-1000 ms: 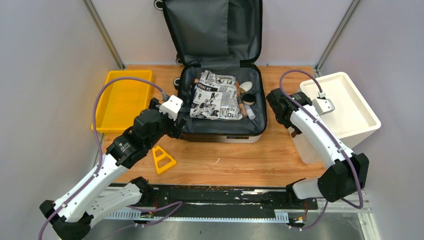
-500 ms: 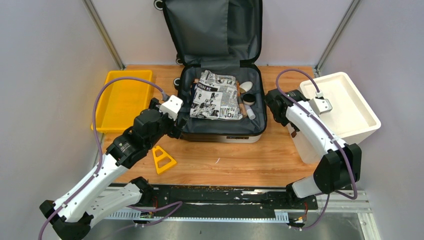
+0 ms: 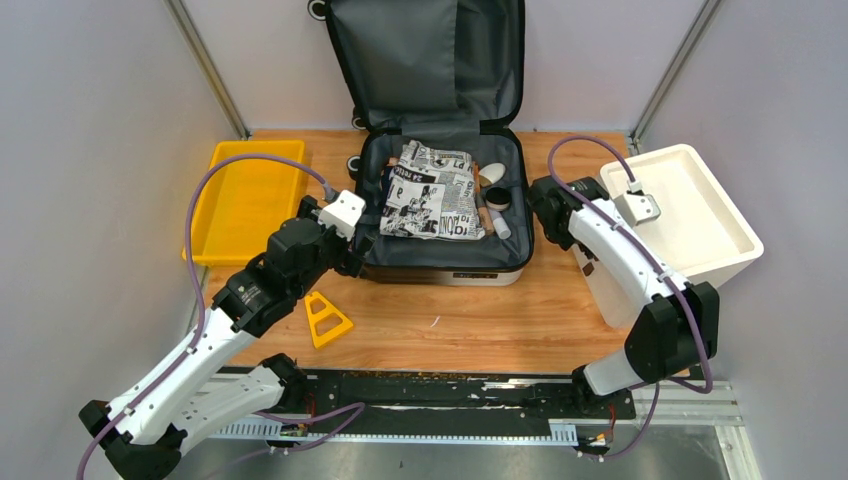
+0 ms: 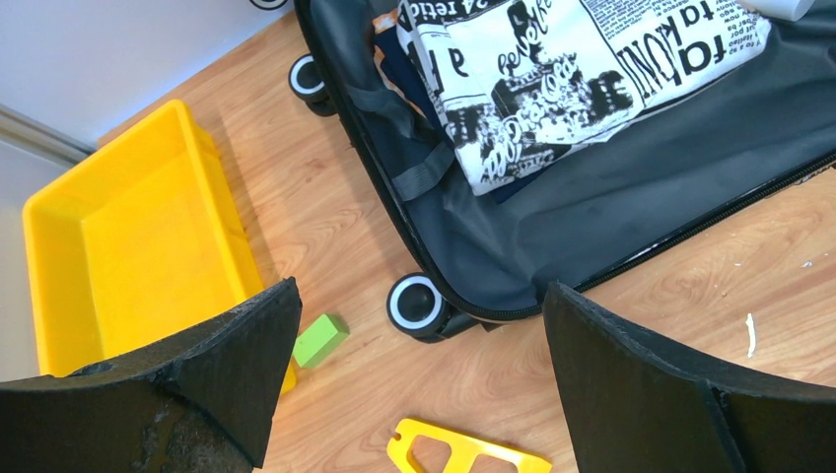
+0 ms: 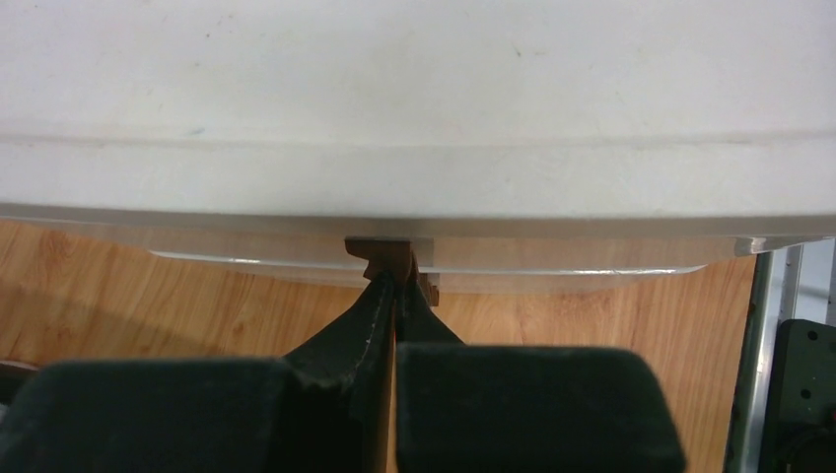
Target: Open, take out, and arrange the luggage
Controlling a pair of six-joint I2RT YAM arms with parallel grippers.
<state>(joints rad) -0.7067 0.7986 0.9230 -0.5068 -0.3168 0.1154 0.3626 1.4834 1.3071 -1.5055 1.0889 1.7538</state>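
A light wooden bench (image 3: 440,320) stood enclosed by plain pale grey walls (image 3: 90,150), slanting metal posts (image 3: 205,65) in its far corners, under soft, even light.

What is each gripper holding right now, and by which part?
Right gripper: shut, close to the white bin, with a small brown piece at its tips; what that is, and whether it is held, cannot be told. Left gripper: open, holding nothing.

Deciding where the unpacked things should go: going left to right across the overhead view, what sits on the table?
yellow tray → yellow triangular piece → luggage, lid open → white bin
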